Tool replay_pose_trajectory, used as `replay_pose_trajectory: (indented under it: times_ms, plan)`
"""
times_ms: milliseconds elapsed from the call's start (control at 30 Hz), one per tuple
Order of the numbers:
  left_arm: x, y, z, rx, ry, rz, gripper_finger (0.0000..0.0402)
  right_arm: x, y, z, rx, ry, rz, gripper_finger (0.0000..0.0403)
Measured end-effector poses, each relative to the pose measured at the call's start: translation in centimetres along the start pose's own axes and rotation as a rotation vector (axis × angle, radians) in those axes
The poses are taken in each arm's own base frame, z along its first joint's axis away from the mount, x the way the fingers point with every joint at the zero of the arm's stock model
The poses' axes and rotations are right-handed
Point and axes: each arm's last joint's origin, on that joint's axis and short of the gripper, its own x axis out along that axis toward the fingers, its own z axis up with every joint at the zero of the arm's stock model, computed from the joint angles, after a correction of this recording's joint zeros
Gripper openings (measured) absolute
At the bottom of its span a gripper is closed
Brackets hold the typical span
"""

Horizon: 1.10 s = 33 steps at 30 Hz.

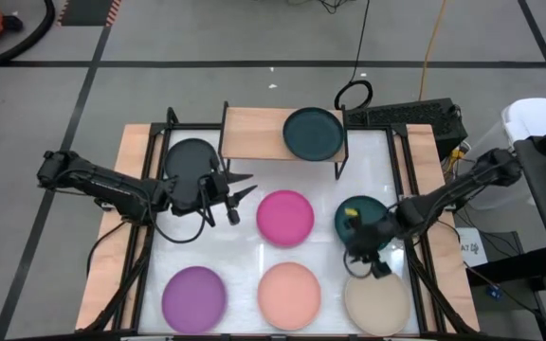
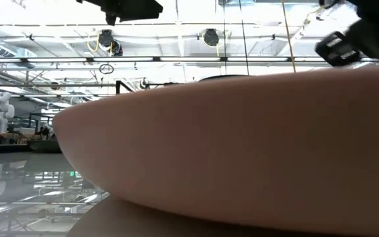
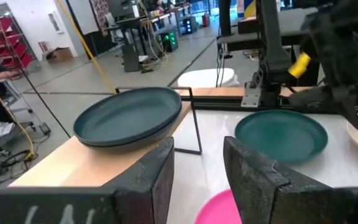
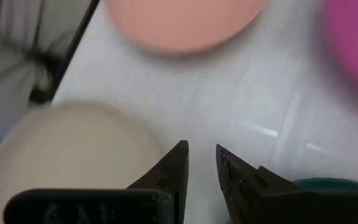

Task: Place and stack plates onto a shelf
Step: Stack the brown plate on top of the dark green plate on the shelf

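The light-wood shelf (image 1: pixel 259 133) stands at the table's far side. A dark teal plate (image 1: pixel 313 134) lies flat on its right half, also seen in the left wrist view (image 3: pixel 129 115). A charcoal plate (image 1: pixel 191 159) lies on the table left of the shelf, partly under my left arm. Magenta (image 1: pixel 285 218), teal (image 1: pixel 354 213), purple (image 1: pixel 194 298), salmon (image 1: pixel 289 296) and beige (image 1: pixel 377 305) plates lie flat on the table. My left gripper (image 1: pixel 246 186) is open and empty, between the charcoal and magenta plates, pointing right. My right gripper (image 4: pixel 202 149) hovers, narrowly open, between the teal and beige plates.
The shelf's thin black legs (image 3: pixel 197 134) stand ahead of my left gripper. Black frame rails (image 1: pixel 145 237) run along the table's left and right sides. The salmon plate (image 2: pixel 242 145) fills the low view. Bare white tabletop (image 1: pixel 245 251) shows between the plates.
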Motion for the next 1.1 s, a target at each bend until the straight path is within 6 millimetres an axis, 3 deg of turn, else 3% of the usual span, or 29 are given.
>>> replay_pose_trajectory:
  times_ms: [200, 500, 1100]
  plan:
    - [0.0, 0.0, 0.0, -0.023, 0.001, -0.002, 0.0145, 2.8, 1.2, -0.9, -0.046, 0.137, 0.030, 0.0068]
    - [0.0, 0.0, 0.0, -0.040, 0.002, -0.002, 0.0145, 5.0, 1.4, -1.2, -0.040, 0.215, 0.022, 0.0068]
    - [0.0, 0.0, -0.1, -0.042, 0.008, -0.002, 0.0145, 6.4, 1.2, -1.4, -0.036, 0.242, 0.015, 0.0059]
